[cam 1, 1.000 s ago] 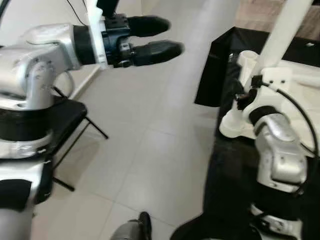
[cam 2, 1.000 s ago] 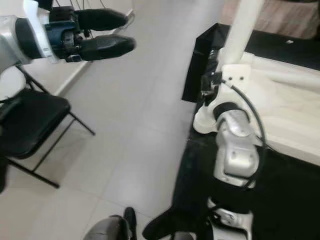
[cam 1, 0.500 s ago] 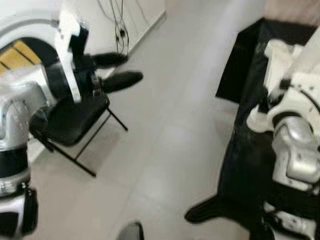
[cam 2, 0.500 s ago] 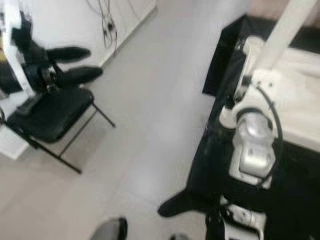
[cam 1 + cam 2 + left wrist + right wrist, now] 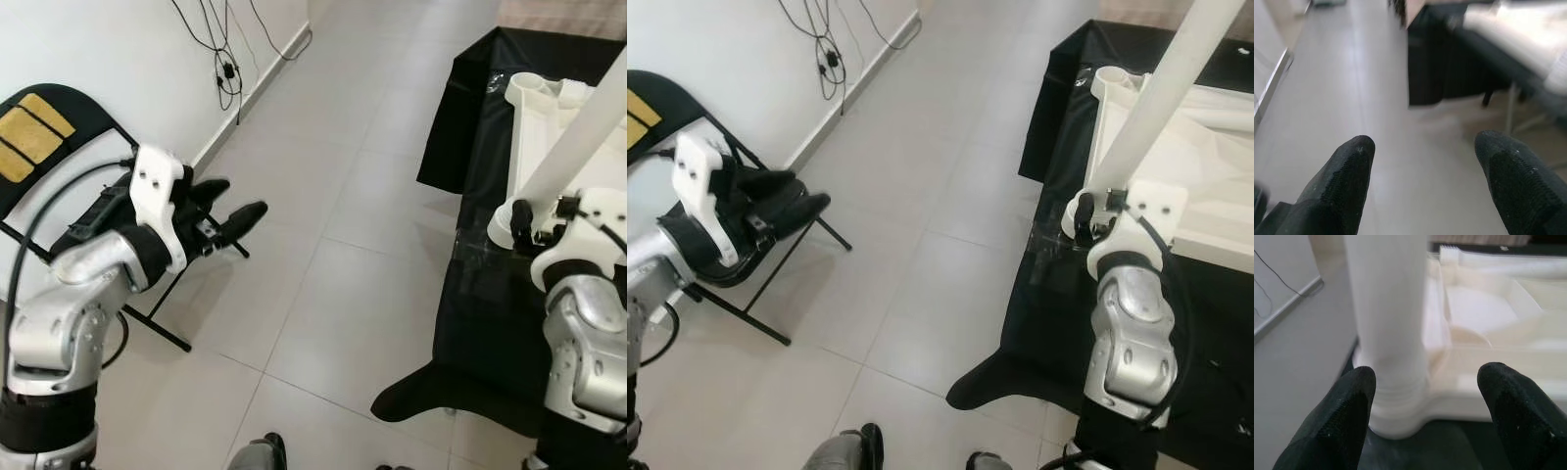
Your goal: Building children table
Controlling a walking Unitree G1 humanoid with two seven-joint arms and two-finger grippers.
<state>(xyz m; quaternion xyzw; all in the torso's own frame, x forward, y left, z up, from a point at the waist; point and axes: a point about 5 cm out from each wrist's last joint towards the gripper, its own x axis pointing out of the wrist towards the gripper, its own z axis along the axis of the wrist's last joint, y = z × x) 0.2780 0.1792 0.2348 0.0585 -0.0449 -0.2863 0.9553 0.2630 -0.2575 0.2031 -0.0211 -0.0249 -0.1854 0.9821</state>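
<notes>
Right wrist view shows the right gripper (image 5: pixel 1422 396) released beside the upright table leg (image 5: pixel 1387 313), while the left gripper (image 5: pixel 227 213) has swung down toward the chair (image 5: pixel 39 127), fingers parted, leaving the leg seated.

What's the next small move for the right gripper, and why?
Probably draw the right gripper back from the white table leg. Its fingers are open, with the leg standing upright between them, seated in the corner socket of the white tabletop. The left gripper is open over the floor, away from the work.
</notes>
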